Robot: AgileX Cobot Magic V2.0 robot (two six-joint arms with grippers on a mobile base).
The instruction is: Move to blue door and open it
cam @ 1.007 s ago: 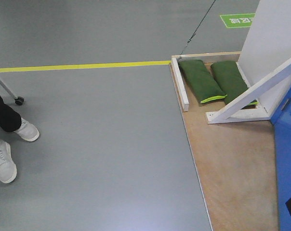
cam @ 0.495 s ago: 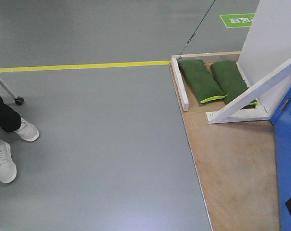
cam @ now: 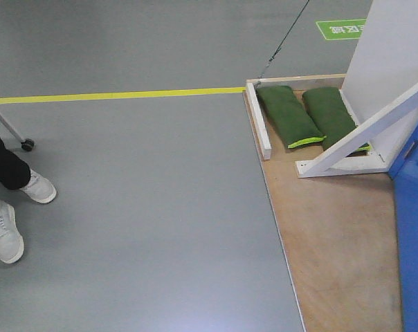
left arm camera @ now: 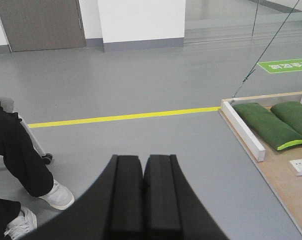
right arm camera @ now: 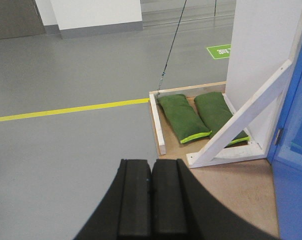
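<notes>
A: In the front view, where is the blue door [cam: 413, 235]?
B: At the right edge. Only a strip of it shows, standing on the wooden platform [cam: 333, 242] just beside the white brace [cam: 361, 135]. Two green sandbags [cam: 292, 114] lie on the platform near the brace. Only a tip of the left gripper is in this view.
A: And the left wrist view?
B: The left gripper [left arm camera: 143, 165] has its fingers pressed together, with nothing between them. The door is not visible there, but the grey floor [left arm camera: 141, 75] and a yellow line [left arm camera: 126, 117] are.
A: The right wrist view?
B: The right gripper [right arm camera: 151, 167] is also closed on nothing. The door [right arm camera: 293, 165] is on the right, well apart from it.
A: How will the door handle?
B: I judge it stiff and glossy, and slippery on the flat face. The fingers should take a handle, not the panel. No handle shows in these views, so the base must first come closer.
</notes>
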